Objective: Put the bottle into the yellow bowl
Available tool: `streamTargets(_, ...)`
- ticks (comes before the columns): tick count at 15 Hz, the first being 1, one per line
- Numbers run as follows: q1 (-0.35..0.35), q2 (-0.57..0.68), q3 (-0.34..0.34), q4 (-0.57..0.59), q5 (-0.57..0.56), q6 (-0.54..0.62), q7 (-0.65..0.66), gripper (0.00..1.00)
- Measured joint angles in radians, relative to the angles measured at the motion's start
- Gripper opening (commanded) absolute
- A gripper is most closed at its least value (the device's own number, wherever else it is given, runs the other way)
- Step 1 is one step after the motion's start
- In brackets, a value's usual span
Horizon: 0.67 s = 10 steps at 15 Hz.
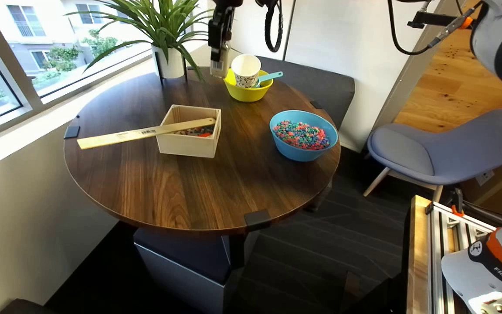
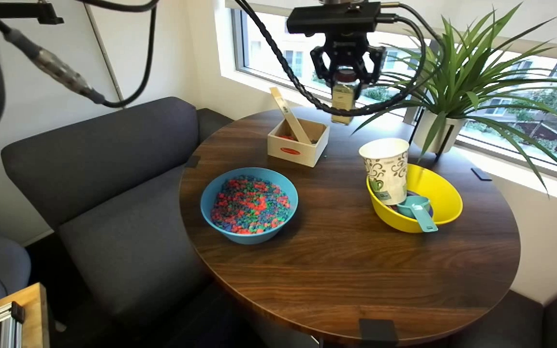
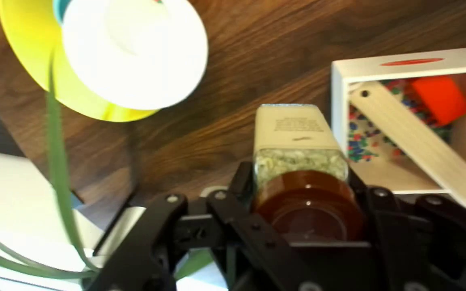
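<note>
"Your claw (image 3: 299,180) is clamping the bottle (image 3: 295,129) near its cap (image 3: 308,206), jaws bottle-wide, above the table (image 2: 336,261)."
"You're likely handling stiff, slick, breakable glass; that cap-end hold should be suiting it."

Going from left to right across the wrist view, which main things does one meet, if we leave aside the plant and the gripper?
The yellow bowl, the paper cup in it, the bottle, the wooden box.
</note>
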Motion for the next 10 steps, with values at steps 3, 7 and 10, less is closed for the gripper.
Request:
streamTargets(3,-0.041,0.082,-0.053,0.121,-0.004,0.0,0.077,0.26)
streamTargets(7,-0.07,0.129,-0.106,0.246,-0.005,-0.003,0.222,0.26)
streamTargets(10,-0.081,0.131,-0.158,0.289,-0.03,0.005,0.324,0.26)
